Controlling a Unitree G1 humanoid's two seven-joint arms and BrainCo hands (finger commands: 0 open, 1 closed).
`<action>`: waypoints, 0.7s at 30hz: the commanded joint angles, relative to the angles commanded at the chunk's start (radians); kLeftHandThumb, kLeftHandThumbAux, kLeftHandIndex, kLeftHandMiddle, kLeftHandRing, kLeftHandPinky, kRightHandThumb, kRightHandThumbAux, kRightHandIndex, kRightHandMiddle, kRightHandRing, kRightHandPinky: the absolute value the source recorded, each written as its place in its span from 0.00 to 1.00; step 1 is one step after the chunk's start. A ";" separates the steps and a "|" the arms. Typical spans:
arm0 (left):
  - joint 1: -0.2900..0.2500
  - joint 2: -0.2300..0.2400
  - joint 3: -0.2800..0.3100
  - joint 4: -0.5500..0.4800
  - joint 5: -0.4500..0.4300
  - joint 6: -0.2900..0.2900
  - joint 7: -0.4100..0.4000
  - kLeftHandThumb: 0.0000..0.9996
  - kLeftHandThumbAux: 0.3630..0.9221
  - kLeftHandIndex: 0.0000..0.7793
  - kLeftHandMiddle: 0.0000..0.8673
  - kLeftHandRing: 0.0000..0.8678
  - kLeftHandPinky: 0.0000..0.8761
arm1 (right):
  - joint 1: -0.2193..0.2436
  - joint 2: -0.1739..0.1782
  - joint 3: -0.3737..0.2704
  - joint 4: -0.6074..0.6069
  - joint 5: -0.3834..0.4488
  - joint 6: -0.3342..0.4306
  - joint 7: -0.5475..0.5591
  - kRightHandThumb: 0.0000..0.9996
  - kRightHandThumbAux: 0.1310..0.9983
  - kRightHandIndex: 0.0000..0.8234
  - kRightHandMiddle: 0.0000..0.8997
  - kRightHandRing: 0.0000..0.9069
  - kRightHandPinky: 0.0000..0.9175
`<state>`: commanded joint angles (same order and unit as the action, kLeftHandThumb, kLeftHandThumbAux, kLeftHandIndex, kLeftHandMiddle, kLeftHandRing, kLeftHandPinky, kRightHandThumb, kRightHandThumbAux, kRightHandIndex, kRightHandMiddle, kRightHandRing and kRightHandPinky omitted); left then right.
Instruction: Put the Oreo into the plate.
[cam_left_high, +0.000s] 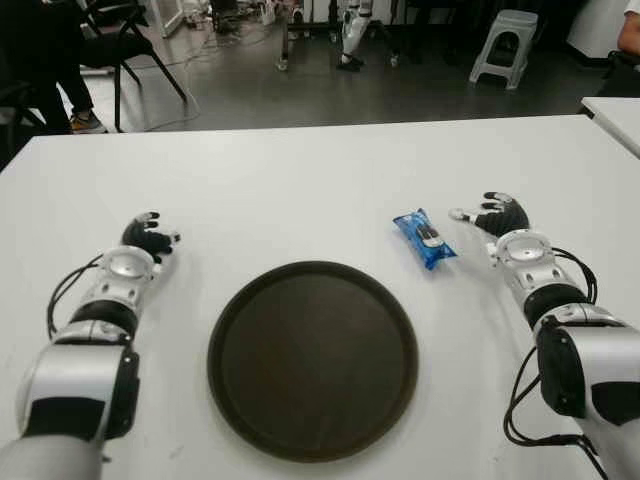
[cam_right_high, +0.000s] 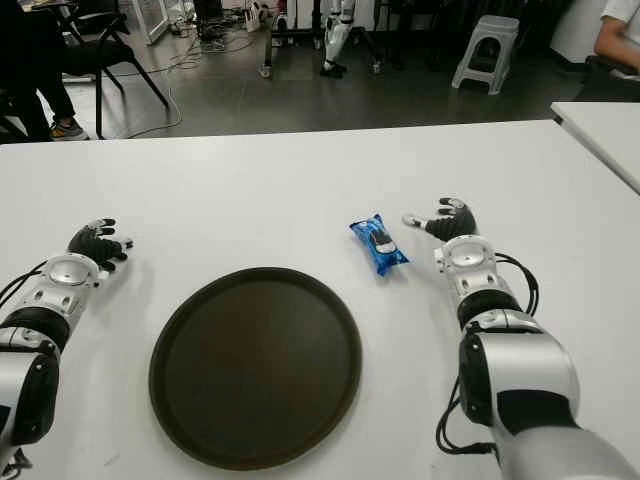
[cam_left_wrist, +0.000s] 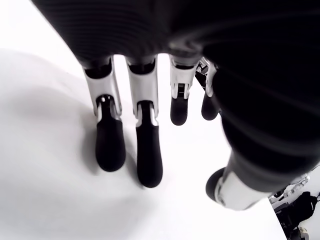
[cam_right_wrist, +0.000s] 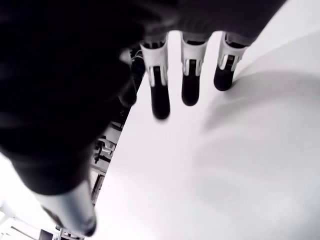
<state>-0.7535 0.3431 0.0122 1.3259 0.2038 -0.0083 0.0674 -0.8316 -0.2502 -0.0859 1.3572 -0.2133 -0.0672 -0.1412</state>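
A blue Oreo packet (cam_left_high: 425, 238) lies on the white table (cam_left_high: 300, 190), just beyond the right rim of the round dark brown plate (cam_left_high: 312, 358). The plate holds nothing. My right hand (cam_left_high: 497, 214) shows a short way to the right of the packet, fingers spread and holding nothing, its thumb pointing toward the packet. In the right wrist view its fingers (cam_right_wrist: 160, 95) hang straight over bare table. My left hand (cam_left_high: 148, 235) shows to the left of the plate, fingers relaxed and empty; in the left wrist view its fingertips (cam_left_wrist: 148, 155) hang above the table.
Beyond the table's far edge are a dark floor, a black chair (cam_left_high: 120, 45) at the back left and a grey stool (cam_left_high: 507, 42) at the back right. A second white table corner (cam_left_high: 615, 115) shows at the right edge.
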 joint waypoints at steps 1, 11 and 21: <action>0.000 0.000 -0.003 0.000 0.003 -0.001 0.001 0.20 0.70 0.14 0.15 0.19 0.24 | 0.000 0.000 0.012 0.000 -0.011 -0.002 -0.005 0.05 0.80 0.31 0.76 0.83 0.82; -0.001 0.002 -0.014 0.000 0.012 0.009 0.003 0.19 0.70 0.17 0.16 0.20 0.25 | -0.007 0.018 0.083 -0.008 -0.073 -0.016 -0.045 0.00 0.81 0.15 0.59 0.77 0.74; 0.004 -0.002 -0.001 0.002 -0.001 0.001 0.009 0.21 0.70 0.16 0.16 0.20 0.24 | -0.012 0.041 0.131 -0.031 -0.097 -0.073 -0.084 0.00 0.75 0.07 0.14 0.31 0.37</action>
<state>-0.7493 0.3410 0.0109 1.3275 0.2028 -0.0077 0.0764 -0.8431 -0.2093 0.0447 1.3258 -0.3100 -0.1404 -0.2249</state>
